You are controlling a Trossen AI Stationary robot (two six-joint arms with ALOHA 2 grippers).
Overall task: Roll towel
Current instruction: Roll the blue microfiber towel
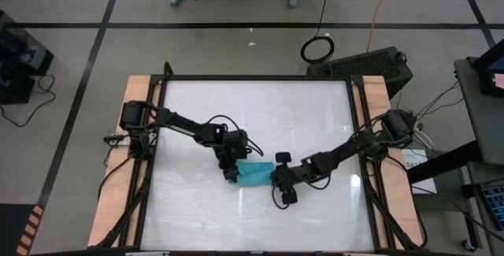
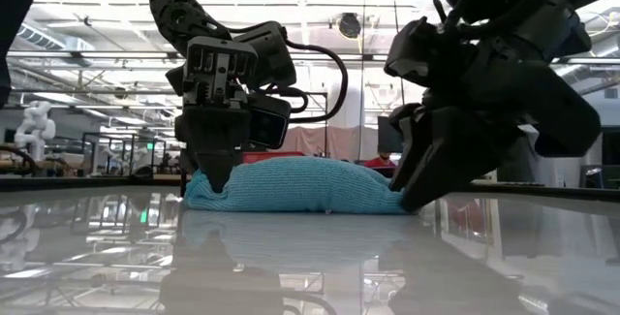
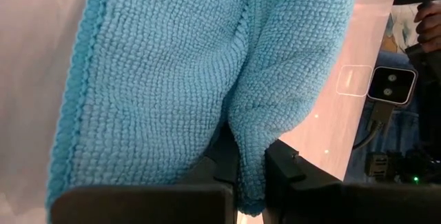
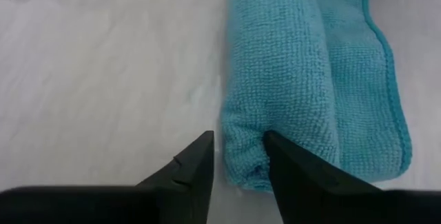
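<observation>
The turquoise towel lies on the white table a little near of its middle. It is partly rolled into a short thick roll running left to right, with a flat strip beside it. My left gripper is at the towel's left end, shut on it. My right gripper is at the right end, its fingers close together on the roll's end. My left gripper pinches a fold of the towel's left end between its two fingers, pointing down from above. The towel rests on the table. My right gripper has the roll's right end between its two fingers, slanting down from the table's right. One finger presses into a crease there, and the roll lies on the table.
Black frame rails and wooden side boards border the white table top. There is bare table toward the far edge and the near edge.
</observation>
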